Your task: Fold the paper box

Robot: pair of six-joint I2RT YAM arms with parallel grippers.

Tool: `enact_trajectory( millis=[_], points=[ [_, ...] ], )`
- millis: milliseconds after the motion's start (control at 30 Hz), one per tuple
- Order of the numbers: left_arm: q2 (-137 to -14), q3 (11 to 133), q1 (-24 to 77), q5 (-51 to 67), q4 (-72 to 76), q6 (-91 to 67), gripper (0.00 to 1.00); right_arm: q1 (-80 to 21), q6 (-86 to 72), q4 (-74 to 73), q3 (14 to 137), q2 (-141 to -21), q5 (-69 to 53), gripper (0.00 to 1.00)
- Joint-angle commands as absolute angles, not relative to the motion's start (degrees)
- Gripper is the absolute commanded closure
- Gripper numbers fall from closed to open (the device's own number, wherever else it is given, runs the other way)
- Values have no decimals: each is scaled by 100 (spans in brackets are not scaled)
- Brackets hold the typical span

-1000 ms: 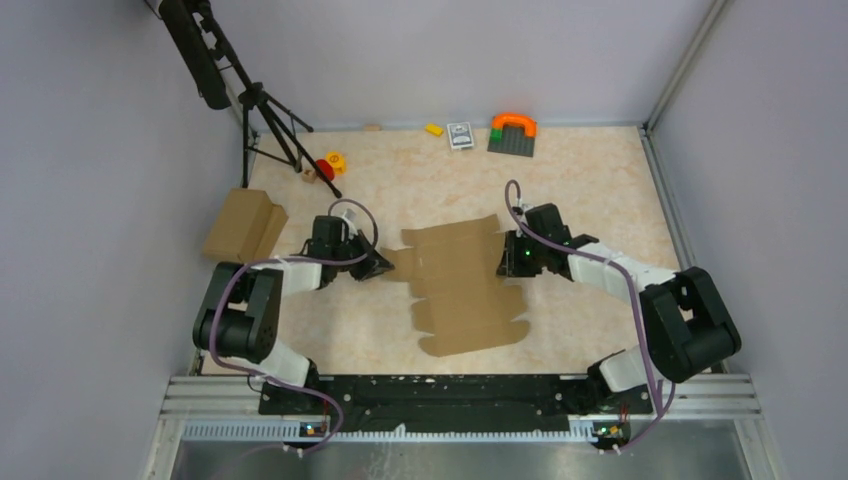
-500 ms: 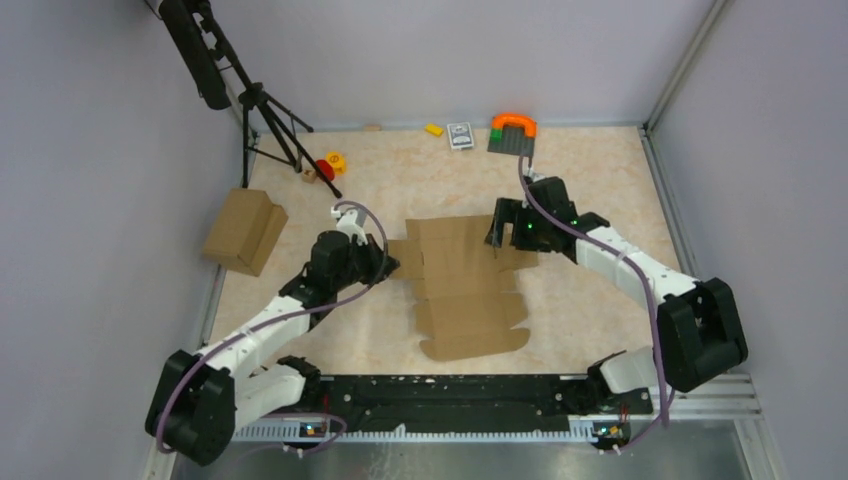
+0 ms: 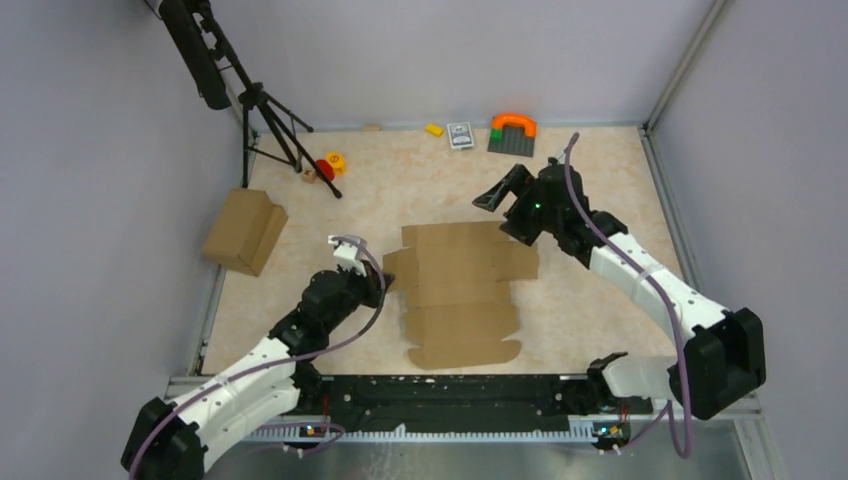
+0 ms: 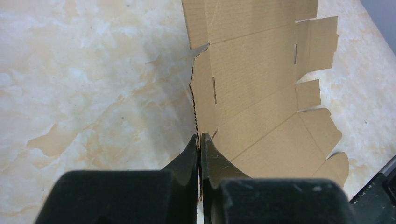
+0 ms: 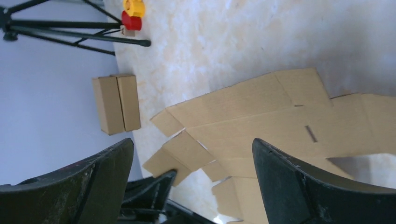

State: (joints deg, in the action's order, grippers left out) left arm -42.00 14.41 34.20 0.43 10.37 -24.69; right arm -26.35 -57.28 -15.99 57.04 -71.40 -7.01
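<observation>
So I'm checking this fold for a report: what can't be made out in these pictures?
- Top view: the print on the small card is too small to read.
- Left wrist view: the cardboard sheet runs off the top edge; the left gripper covers its near part.
- Right wrist view: the right gripper, open, hides parts of the sheet.

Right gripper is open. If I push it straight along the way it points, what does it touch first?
Probably the paper box: in the wrist view part of the flat sheet shows in the gap ahead of the right gripper and its open jaws, along with some bare table and the left gripper. I can't tell how far off it is.
</observation>
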Motion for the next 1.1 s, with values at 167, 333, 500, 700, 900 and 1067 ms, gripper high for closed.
enact_trajectory(
  millis=[167, 333, 500, 700, 900, 1067],
  points=[
    [-3738, 1035, 3992, -534, 2100, -1665, 100, -3508, -8202, -3146, 6846, -8122, -98, 3],
    [-3763, 979, 4270, -699, 2313, -1412, 100, -3582, -8923, -2876, 6604, -8161, -153, 2],
    [-3775, 844, 4657, -839, 2637, -1089, 100, -3577, -9492, -2619, 6292, -8226, -156, 2],
    [-3792, 835, 5013, -1085, 2733, -853, 100, -3577, -9767, -2529, 6061, -8323, -165, 7],
    [-3851, 835, 5132, -1181, 2777, -791, 100, -3578, -9748, -2097, 5638, -8102, -236, 50],
    [-3879, 842, 5142, -1251, 2775, -792, 100, -3586, -9518, -1941, 5530, -7865, -229, 81]
  ],
)
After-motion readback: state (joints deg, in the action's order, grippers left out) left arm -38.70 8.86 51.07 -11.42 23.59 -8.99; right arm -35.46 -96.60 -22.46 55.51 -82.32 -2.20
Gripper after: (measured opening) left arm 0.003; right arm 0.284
